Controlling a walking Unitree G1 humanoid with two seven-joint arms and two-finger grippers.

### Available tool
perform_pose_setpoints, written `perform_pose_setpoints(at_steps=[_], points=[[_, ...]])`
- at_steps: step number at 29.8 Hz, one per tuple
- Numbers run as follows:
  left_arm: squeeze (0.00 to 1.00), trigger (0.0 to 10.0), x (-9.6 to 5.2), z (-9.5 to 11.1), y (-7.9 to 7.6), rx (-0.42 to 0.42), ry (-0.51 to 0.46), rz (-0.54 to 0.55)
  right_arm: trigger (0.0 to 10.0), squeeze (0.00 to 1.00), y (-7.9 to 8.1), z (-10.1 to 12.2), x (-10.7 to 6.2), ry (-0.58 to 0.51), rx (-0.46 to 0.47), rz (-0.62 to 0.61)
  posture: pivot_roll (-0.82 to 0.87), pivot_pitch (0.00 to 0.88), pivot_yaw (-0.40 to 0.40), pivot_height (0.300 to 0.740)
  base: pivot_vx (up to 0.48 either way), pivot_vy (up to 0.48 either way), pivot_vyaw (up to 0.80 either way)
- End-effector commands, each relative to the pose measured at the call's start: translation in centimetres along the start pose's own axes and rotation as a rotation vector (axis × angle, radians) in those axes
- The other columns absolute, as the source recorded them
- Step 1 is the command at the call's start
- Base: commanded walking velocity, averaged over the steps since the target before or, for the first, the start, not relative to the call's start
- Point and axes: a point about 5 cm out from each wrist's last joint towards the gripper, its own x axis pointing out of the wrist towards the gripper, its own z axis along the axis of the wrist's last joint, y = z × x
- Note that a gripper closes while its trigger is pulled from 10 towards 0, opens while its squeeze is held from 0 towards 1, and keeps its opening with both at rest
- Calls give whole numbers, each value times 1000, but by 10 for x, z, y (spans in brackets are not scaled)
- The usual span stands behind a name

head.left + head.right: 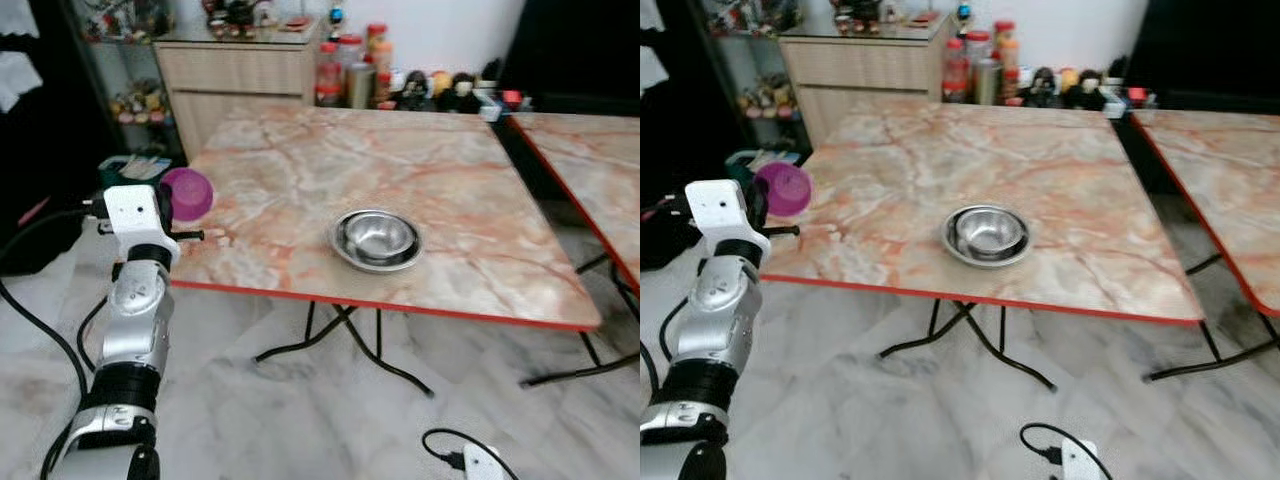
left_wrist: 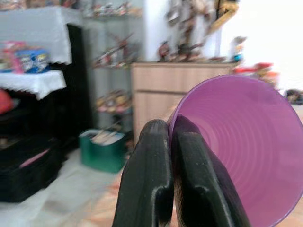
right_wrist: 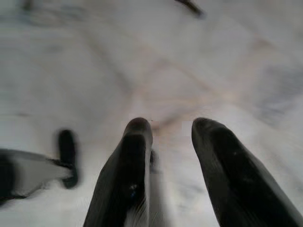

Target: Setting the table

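A wooden cabinet [image 1: 235, 75] stands against the back wall, with small items on its top. Beside it, bottles and jars [image 1: 350, 70] crowd together on the floor or a low ledge, next to a row of dark toys [image 1: 440, 88]. A glass shelf unit [image 1: 125, 60] holds figurines. A green box [image 2: 105, 149] of papers sits on the pale marble floor [image 1: 330, 420]. A black cable [image 1: 450, 445] curls across the floor.

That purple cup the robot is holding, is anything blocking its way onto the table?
Nothing visible does. The left gripper pinches the purple cup by its rim at the marble table's left edge. The tabletop beside it is bare; the metal bowls sit farther toward the middle, out of the path.
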Motion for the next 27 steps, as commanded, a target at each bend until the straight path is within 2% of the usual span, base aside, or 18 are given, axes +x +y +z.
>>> perform_pose_setpoints(at_steps=[1,27], points=[[0,10000,4,9,-15,-17,-31,-45,10000,0,-14,-3,-2,2,14,-35,53,0,1,728,409,0,0],[0,10000,4,9,-20,-35,-12,-80,10000,0,-19,-5,-3,2,35,-30,53,0,2,728,407,0,0]])
